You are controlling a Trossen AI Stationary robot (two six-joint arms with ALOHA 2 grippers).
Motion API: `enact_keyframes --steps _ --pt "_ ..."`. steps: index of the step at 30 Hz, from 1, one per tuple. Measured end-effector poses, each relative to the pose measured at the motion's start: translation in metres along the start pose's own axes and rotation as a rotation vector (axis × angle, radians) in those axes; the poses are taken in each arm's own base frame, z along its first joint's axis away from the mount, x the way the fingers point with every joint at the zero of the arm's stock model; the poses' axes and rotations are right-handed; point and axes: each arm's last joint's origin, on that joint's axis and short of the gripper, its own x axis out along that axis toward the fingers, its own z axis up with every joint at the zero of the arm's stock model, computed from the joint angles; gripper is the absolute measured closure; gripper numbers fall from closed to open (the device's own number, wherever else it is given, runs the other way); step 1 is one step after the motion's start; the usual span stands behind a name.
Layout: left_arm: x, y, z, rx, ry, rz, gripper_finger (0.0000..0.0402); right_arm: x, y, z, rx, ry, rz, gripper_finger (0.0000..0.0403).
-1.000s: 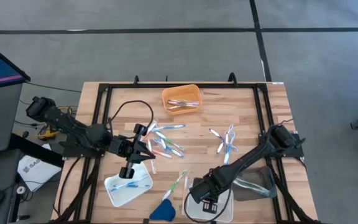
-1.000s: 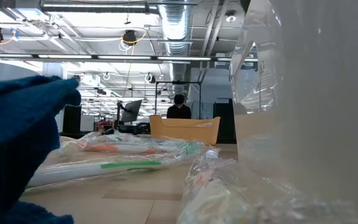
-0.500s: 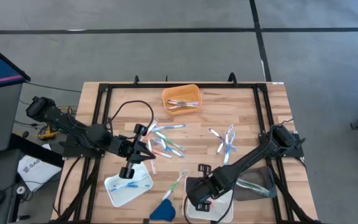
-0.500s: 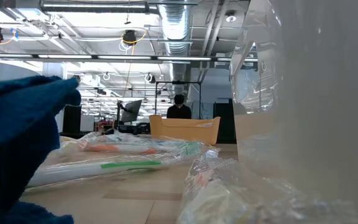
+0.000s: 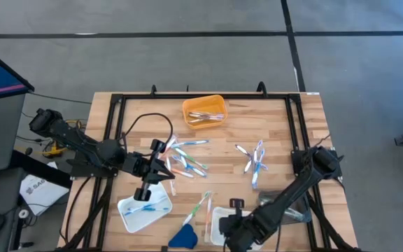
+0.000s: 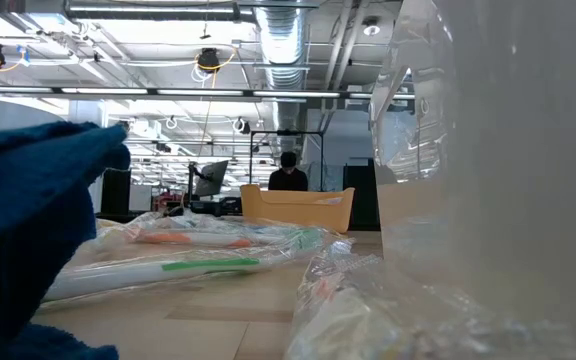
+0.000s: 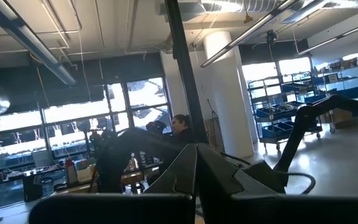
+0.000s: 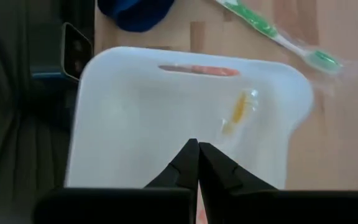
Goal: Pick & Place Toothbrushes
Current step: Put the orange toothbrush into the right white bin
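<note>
Two arms reach over the counter [image 5: 278, 133]. The right hand [image 5: 234, 227] hangs low at the near edge, its arm stretched down from the right side, fingers [image 8: 194, 163] pressed together with nothing between them. It hovers just above a white tray [image 8: 135, 112]; in the high view the arm covers most of that tray. The right wrist view shows an orange toothbrush [image 8: 199, 70] lying along the tray's far wall and a small yellowish smear [image 8: 238, 111] on the tray floor that is too blurred to name. Just outside the tray lies a green toothbrush [image 8: 272, 34] on the wood, and a dark-blue wedge [image 5: 183, 236] sits beside it.

The left hand [image 5: 165, 166] sits at mid-counter on the left, its arm bent in from the left edge, the fingers [image 7: 194, 171] closed and empty, pointing level out into the room. Right beside its tip lies a loose pile of toothbrushes [image 5: 186, 159] in blue, orange and white. Just near of it a second white tray [image 5: 144, 208] holds blue toothbrushes. A smaller cluster [image 5: 254, 159] lies well to the right, between the two arms, and an orange tray [image 5: 204, 110] at the far side holds several more. A grey tray [image 5: 292, 206] lies partly under the right arm.

The low view is largely blocked by a blue shape and clear plastic; wrapped brushes and a distant person [image 6: 288, 175] show through.
</note>
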Motion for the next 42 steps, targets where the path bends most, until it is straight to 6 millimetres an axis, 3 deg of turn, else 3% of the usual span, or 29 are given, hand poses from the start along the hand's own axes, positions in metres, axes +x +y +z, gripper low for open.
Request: enact_keyframes --steps 8,30,38,42 --pt "0.0 -0.001 0.0 -0.005 -0.003 -0.006 0.0401 0.029 -0.013 -0.001 0.011 -0.005 0.073 0.0402" --pt "0.0 -0.005 0.001 -0.01 -0.002 -0.017 0.0401 0.034 -0.031 0.009 0.05 -0.011 -0.004 0.0403" --pt "-0.001 -0.009 0.002 -0.014 -0.008 -0.035 0.0401 0.058 -0.055 -0.01 0.144 0.081 -0.07 0.0403" --pt "-0.001 -0.009 0.002 -0.013 -0.009 -0.034 0.0401 0.059 -0.054 -0.013 0.15 0.079 -0.07 0.0403"
